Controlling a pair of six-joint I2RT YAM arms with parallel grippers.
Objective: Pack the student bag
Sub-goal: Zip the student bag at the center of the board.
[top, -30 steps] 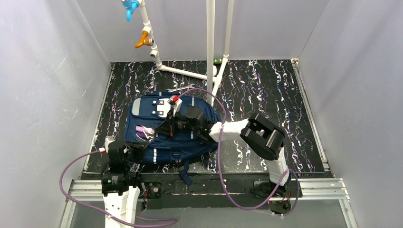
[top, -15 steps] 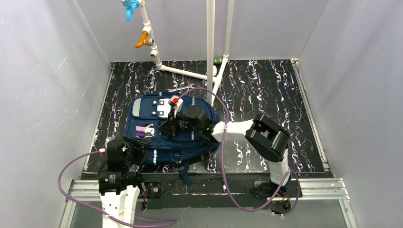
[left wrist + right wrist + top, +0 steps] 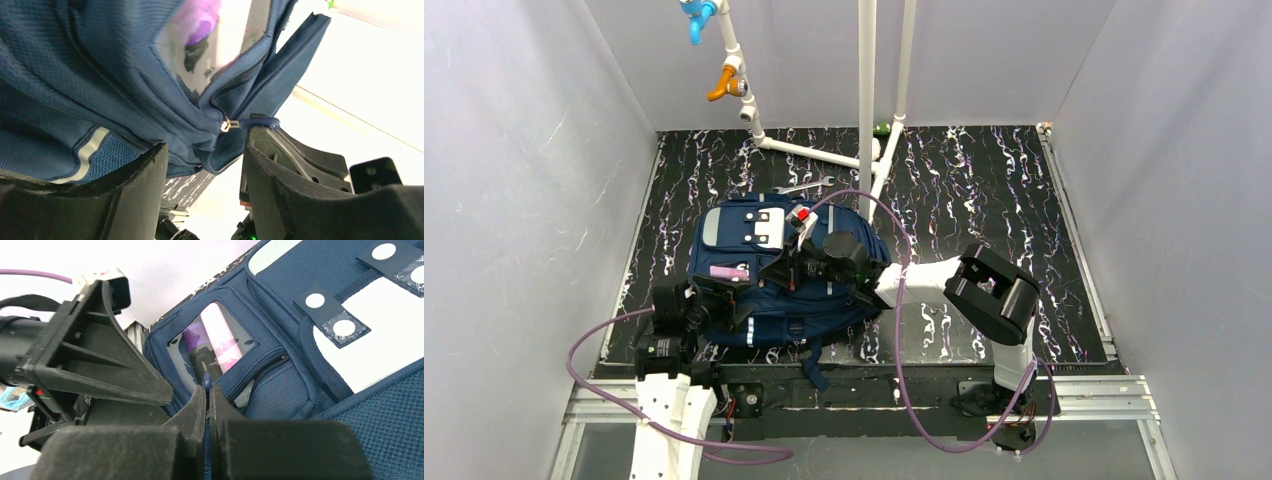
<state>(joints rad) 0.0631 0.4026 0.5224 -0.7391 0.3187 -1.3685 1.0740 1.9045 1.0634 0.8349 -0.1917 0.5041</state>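
Note:
The student bag (image 3: 769, 308), navy with light-grey stripes, lies flat on the black mat, left of centre. Its clear-windowed front pocket (image 3: 212, 342) holds pink and purple items (image 3: 729, 271). My right gripper (image 3: 786, 272) reaches over the bag and is shut on a blue zip-pull cord (image 3: 206, 381) beside the half-open zip (image 3: 260, 371). My left gripper (image 3: 716, 300) stands open at the bag's near-left edge. In the left wrist view, folded bag fabric (image 3: 75, 75) hangs over its fingers (image 3: 145, 175), and a metal zip slider (image 3: 226, 125) sits just above the gap.
A white pipe frame (image 3: 866, 100) with orange and blue fittings stands at the back of the mat. A metal tool (image 3: 804, 185) lies behind the bag. A white panel with black squares (image 3: 759, 228) rests on the bag's top. Grey walls close in on both sides.
My left gripper has opened and moved forward and right onto the bag's near-left edge. The right gripper stays shut on the zip pull and has shifted slightly right.

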